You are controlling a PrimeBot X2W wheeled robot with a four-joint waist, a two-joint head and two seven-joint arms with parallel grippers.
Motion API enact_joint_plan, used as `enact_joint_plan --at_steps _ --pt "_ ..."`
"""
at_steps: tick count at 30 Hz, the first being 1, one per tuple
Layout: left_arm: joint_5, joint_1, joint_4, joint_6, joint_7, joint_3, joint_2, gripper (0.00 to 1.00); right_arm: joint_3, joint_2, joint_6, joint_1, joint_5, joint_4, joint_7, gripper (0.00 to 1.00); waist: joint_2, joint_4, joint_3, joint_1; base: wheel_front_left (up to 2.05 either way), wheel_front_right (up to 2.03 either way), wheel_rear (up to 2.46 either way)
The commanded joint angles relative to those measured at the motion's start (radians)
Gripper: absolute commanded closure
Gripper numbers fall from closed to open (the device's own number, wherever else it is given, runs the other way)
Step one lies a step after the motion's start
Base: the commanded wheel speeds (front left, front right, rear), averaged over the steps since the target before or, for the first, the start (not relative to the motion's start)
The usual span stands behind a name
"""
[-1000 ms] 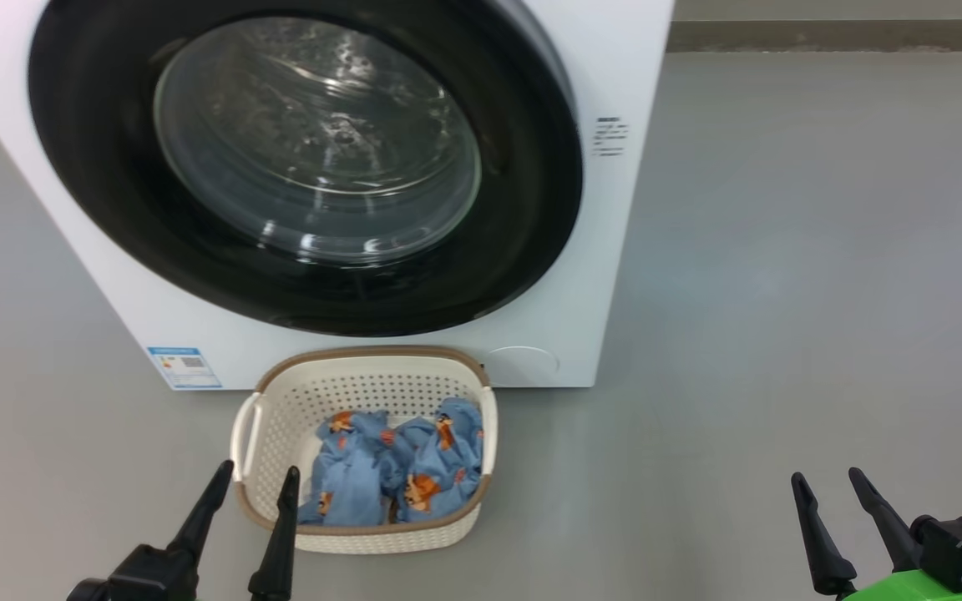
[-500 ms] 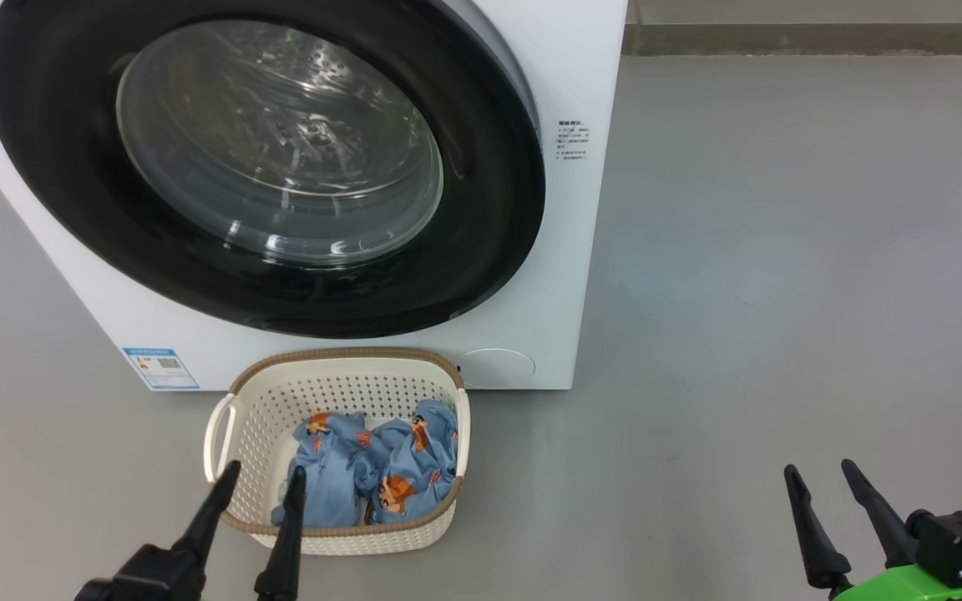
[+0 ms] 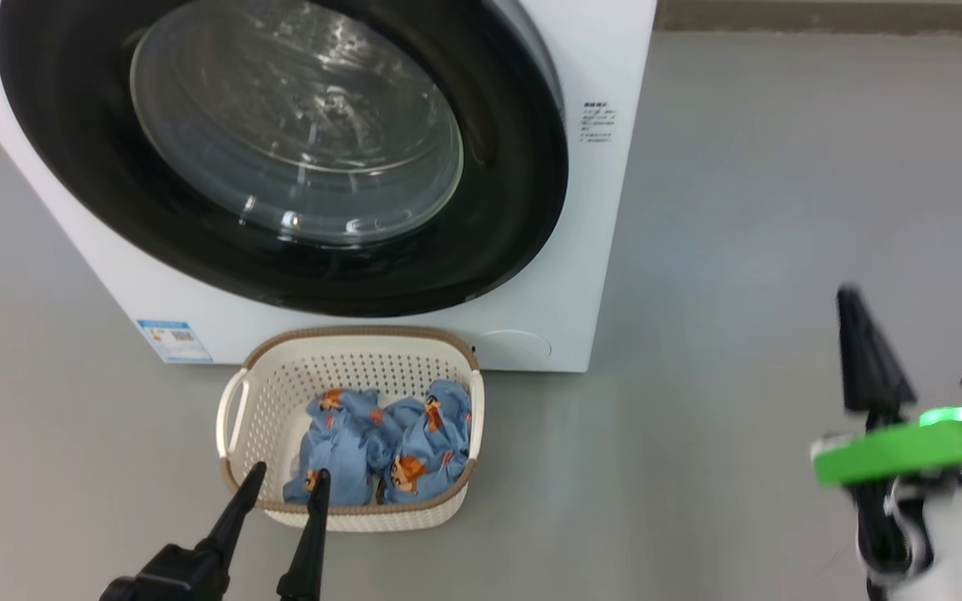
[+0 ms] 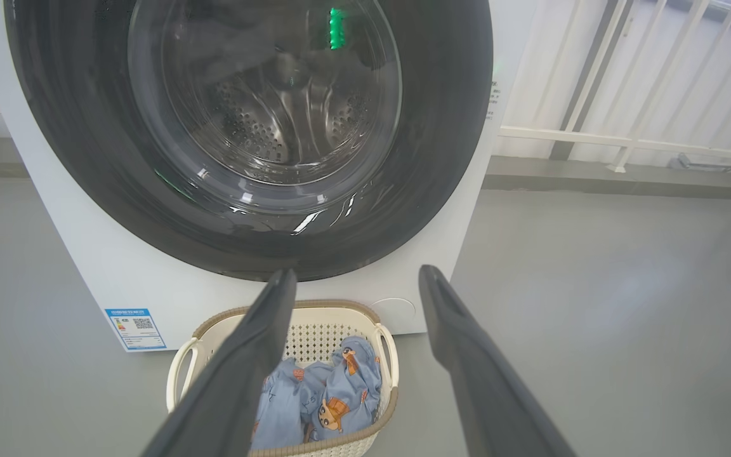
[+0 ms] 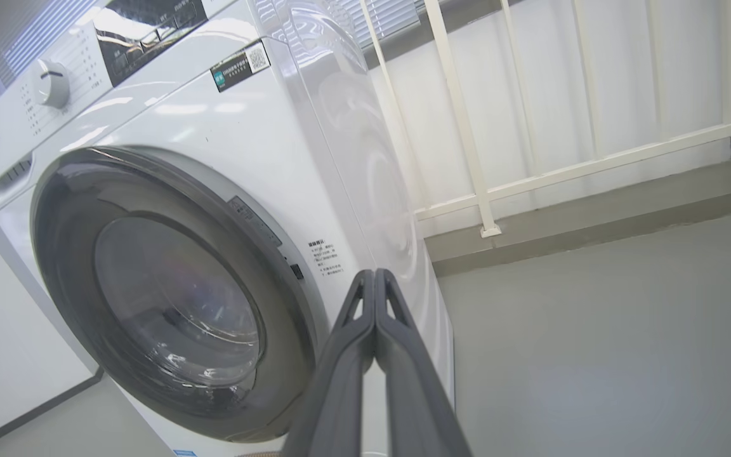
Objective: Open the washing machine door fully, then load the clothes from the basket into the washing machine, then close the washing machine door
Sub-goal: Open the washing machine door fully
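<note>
The white washing machine [image 3: 606, 50] stands on the floor with its round black door [image 3: 72, 159] slightly ajar. The door [image 5: 61, 266] also shows in the right wrist view. Before it sits the cream basket [image 3: 235, 413] with the light-blue clothes [image 3: 381, 442] inside. My left gripper [image 3: 287, 480] hovers open over the basket's near rim, empty; its fingers [image 4: 257, 355] frame the basket [image 4: 181, 368] in the left wrist view. My right gripper [image 3: 853, 305] is raised at the right, far from the machine, shut with nothing between its fingers [image 5: 375, 298].
Grey floor [image 3: 748, 217] spreads to the right of the machine. A white railing [image 5: 530, 178] and a low ledge run behind it. A blue label [image 3: 174, 340] is stuck on the machine's lower left front.
My right gripper has shut and risen higher at the right side. The head camera has shifted, so the whole scene has slid; the left gripper stays open.
</note>
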Motion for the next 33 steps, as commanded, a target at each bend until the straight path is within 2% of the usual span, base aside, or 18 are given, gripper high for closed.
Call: enact_joint_plan --at_steps 1,6,11,18,22,23,29,33 --pt "-0.002 -0.03 -0.026 0.009 -0.007 0.025 0.009 0.0 0.015 -0.001 -0.001 -0.067 0.034 -0.028 -0.012 1.0 0.0 0.015 0.024 -0.0001 0.0 0.0 0.0" --pt "-0.012 -0.062 -0.023 0.03 -0.007 0.002 0.009 0.0 0.015 -0.02 -0.001 -0.206 0.16 0.002 -0.012 1.0 0.0 0.05 0.071 -0.0001 0.0 0.0 0.0" --pt "-0.023 -0.095 -0.019 0.058 -0.007 -0.019 0.009 0.0 0.087 -0.069 -0.001 -0.324 0.343 0.049 -0.012 1.0 0.0 0.094 0.118 -0.0001 0.0 0.0 0.0" --pt "-0.049 -0.142 -0.026 0.087 -0.007 -0.062 0.009 0.0 0.296 -0.235 -0.001 -0.439 0.683 0.07 0.0 1.0 0.0 0.168 0.183 -0.0001 0.0 0.0 0.0" --pt "-0.061 -0.162 -0.03 0.097 -0.007 -0.083 0.009 0.0 0.371 -0.308 -0.001 -0.492 0.851 0.047 0.049 1.0 0.0 0.201 0.22 -0.0001 0.0 0.0 0.0" --pt "-0.066 -0.17 -0.032 0.102 -0.007 -0.094 0.009 0.0 0.388 -0.337 -0.001 -0.516 0.923 0.039 0.085 1.0 0.0 0.215 0.236 -0.0001 0.0 0.0 0.0" --pt "-0.082 -0.194 -0.041 0.115 -0.007 -0.121 0.009 0.0 0.399 -0.387 -0.001 -0.592 1.053 0.041 0.171 1.0 0.0 0.247 0.279 -0.0001 0.0 0.0 0.0" --pt "-0.092 -0.216 -0.05 0.123 -0.007 -0.138 0.009 0.0 0.381 -0.395 -0.001 -0.641 1.119 0.064 0.243 1.0 0.0 0.263 0.312 -0.0001 0.0 0.0 0.0"
